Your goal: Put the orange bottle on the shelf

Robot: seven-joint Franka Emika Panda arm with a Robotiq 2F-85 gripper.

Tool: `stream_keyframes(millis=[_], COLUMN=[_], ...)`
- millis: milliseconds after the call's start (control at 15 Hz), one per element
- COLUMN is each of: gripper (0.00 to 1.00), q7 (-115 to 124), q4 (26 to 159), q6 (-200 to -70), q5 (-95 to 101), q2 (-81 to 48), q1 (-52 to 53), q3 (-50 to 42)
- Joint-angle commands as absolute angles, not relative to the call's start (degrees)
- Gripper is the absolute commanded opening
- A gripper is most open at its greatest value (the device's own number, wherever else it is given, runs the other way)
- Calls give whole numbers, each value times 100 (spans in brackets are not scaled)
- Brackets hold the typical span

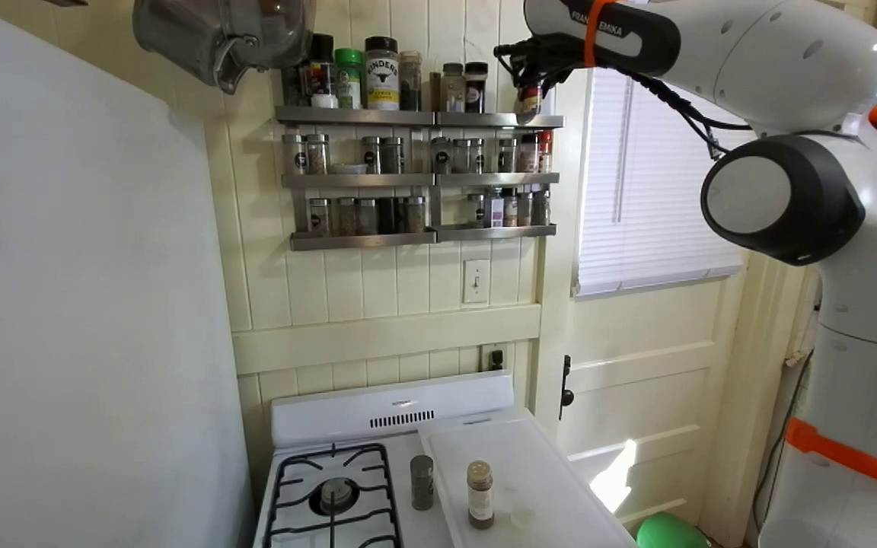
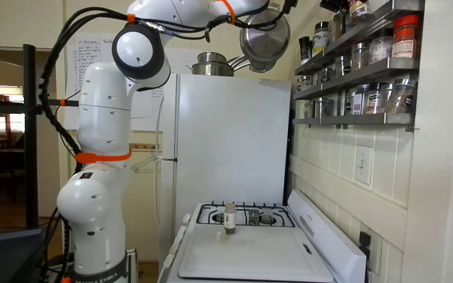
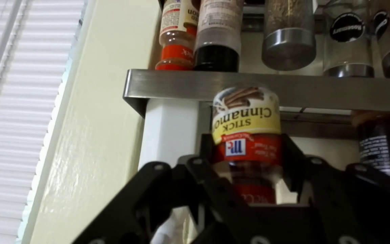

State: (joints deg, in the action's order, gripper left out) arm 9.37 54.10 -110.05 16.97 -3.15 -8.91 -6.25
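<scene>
The orange bottle [image 3: 249,149] is a McCormick cinnamon stick jar with a red and yellow label, upside down in the wrist view. My gripper [image 3: 245,145] is shut on it, with a finger against each side. In an exterior view the bottle [image 1: 531,97] is at the right end of the shelf's [image 1: 499,119] top tier, under the gripper [image 1: 534,76]. In the wrist view its base overlaps the front of the steel shelf rail [image 3: 303,88]. I cannot tell whether it touches the rail. The shelf [image 2: 352,38] also shows in an exterior view, where the gripper is mostly cut off.
Several spice jars line the tiers, including a dark jar [image 1: 476,87] left of the held bottle. A white object [image 3: 169,130] stands at the tier's end. A pan [image 1: 225,38] hangs nearby. A pale jar [image 1: 480,495] and dark jar [image 1: 422,483] stand on the stove [image 1: 400,407].
</scene>
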Motion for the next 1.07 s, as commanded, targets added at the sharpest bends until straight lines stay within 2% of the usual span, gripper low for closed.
stream_keyframes(millis=[0,1000], gripper=[24,24], q7=[843,899], q4=[4885,3975], q6=[-10754,-10557], q5=[1531,1553], q2=[-617,-1435], q1=[-971,-919], q3=[-685,-513])
